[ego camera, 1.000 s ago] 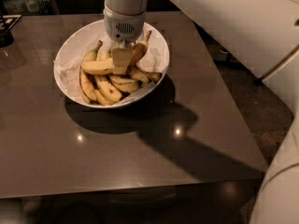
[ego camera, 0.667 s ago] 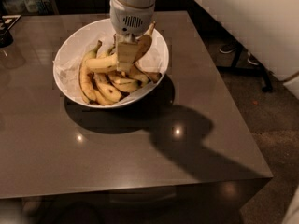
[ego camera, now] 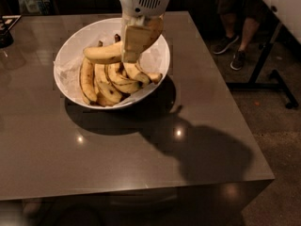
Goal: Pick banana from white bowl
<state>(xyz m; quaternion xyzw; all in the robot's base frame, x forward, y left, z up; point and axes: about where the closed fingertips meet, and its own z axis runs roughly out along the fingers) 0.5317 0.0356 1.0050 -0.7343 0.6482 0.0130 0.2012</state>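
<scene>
A: Where is the banana?
B: The banana (ego camera: 104,54) hangs level just above the other bananas (ego camera: 110,81) in the white bowl (ego camera: 89,32), its middle clamped in the gripper (ego camera: 137,40).
A: Which step?
B: Likely the lift-out. Next, it should rise straight up, clear of the rim.

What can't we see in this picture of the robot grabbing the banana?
- Camera view: the middle of the banana, hidden behind the gripper that holds it above the white bowl.
- Camera view: whatever carries the gripper, cut off by the top edge.
- Camera view: the bowl's bottom, covered by the other bananas.
- Camera view: the person, only legs and shoes; the top edge cuts off the rest.
</scene>
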